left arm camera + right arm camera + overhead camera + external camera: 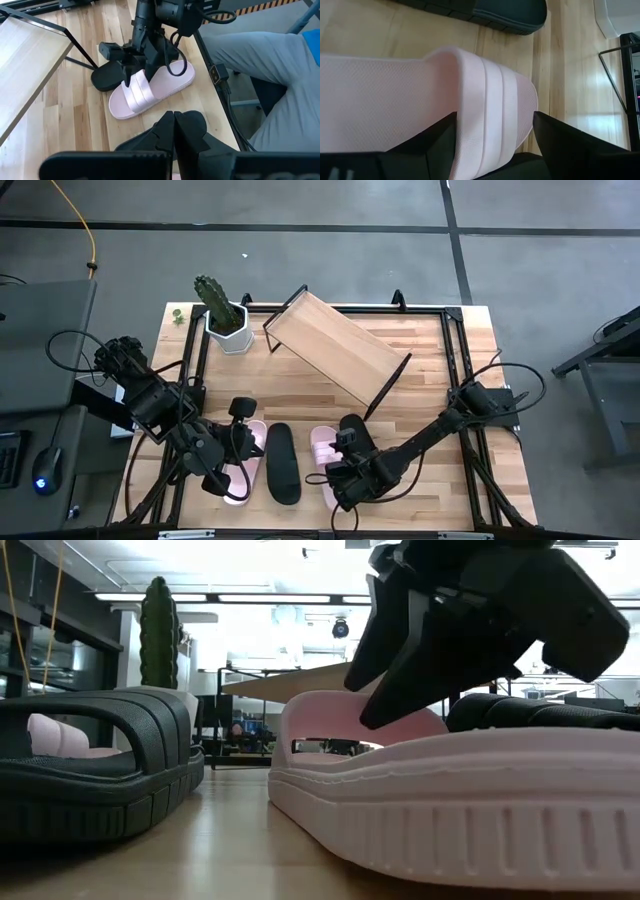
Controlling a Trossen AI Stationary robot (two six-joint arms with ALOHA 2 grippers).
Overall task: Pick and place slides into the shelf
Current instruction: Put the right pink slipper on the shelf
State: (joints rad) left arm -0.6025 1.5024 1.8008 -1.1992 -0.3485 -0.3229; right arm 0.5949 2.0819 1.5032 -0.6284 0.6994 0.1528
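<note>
Four slides lie near the table's front edge: a pale pink one [250, 460], a black one [283, 465], a second pink one [322, 452] and a black one [352, 428] partly under my right arm. The shelf [335, 345], a slanted wood board on a black wire frame, stands farther back. My right gripper [495, 145] is open and low over the second pink slide [150, 90], one finger on each side of its strap [490, 100]. My left gripper [174, 131] is shut, holds nothing and hangs high above the first pink slide. My right gripper comes down slanting from the table's right. One finger [432, 142] is over the footbed on the heel side of the pink strap, the other [570, 145] on its toe side. I cannot tell whether either finger touches the strap. The slide lies flat on the table.
A white pot with a cactus [225, 320] stands at the far left beside the shelf. Black frame rails [455, 350] run along the table's edges. In the left wrist view a person's leg [265, 55] shows beyond the table's right edge.
</note>
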